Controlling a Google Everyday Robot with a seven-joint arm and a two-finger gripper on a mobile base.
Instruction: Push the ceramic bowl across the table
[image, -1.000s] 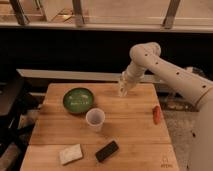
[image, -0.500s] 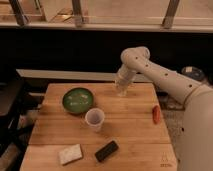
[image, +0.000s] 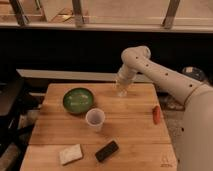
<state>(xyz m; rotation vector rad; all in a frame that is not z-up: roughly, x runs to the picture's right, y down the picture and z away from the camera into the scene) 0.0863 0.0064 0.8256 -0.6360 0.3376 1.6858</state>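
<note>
The green ceramic bowl (image: 78, 100) sits on the light wooden table (image: 130, 125) at its back left. My gripper (image: 121, 90) hangs from the white arm over the table's back edge, to the right of the bowl and clear of it. A small white cup (image: 95, 119) stands just in front and right of the bowl.
A red-orange object (image: 157, 114) lies near the right edge. A black flat object (image: 107, 150) and a pale sponge-like block (image: 70, 154) lie at the front. A dark wall and a railing stand behind the table.
The arm has swung left along the table's back edge, bringing my gripper closer to the bowl. The bowl and other objects have not moved.
</note>
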